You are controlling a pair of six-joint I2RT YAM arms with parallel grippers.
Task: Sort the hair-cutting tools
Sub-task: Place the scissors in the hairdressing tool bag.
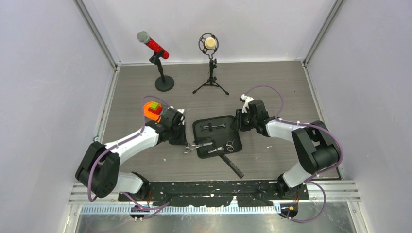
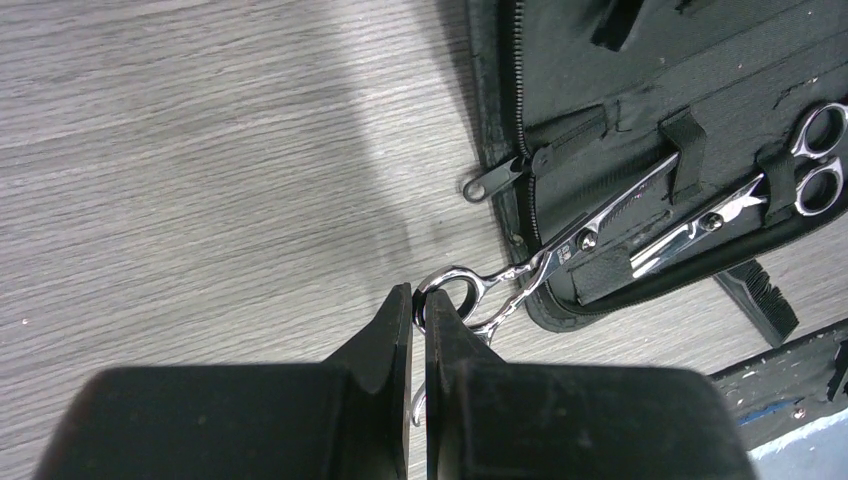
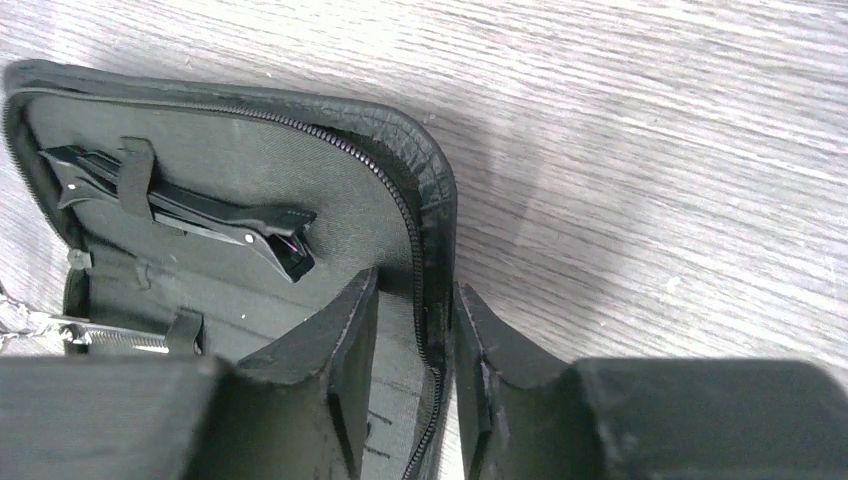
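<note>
Two tools: left tool [image 2: 418,300] clamps scissors [image 2: 560,245] ring, blades strap-hidden; right tool [image 3: 415,284] straddles case [image 3: 428,195] rim, grip unclear

The right claw [image 3: 415,300] straddled the zippered rim of the black case [image 3: 300,105], its jaws parted: one finger sat over the grey lining, the other outside (just beside the rim, above the wood-grain desk [image 3: 650,150]). Deeper in the case, a black hair clip [image 3: 200,215] lay tucked under an elastic strap [image 3: 135,175]. At the picture's left edge, the silver blade of a pair of scissors [image 3: 100,335] passed beneath a second strap [image 3: 185,330].
</note>
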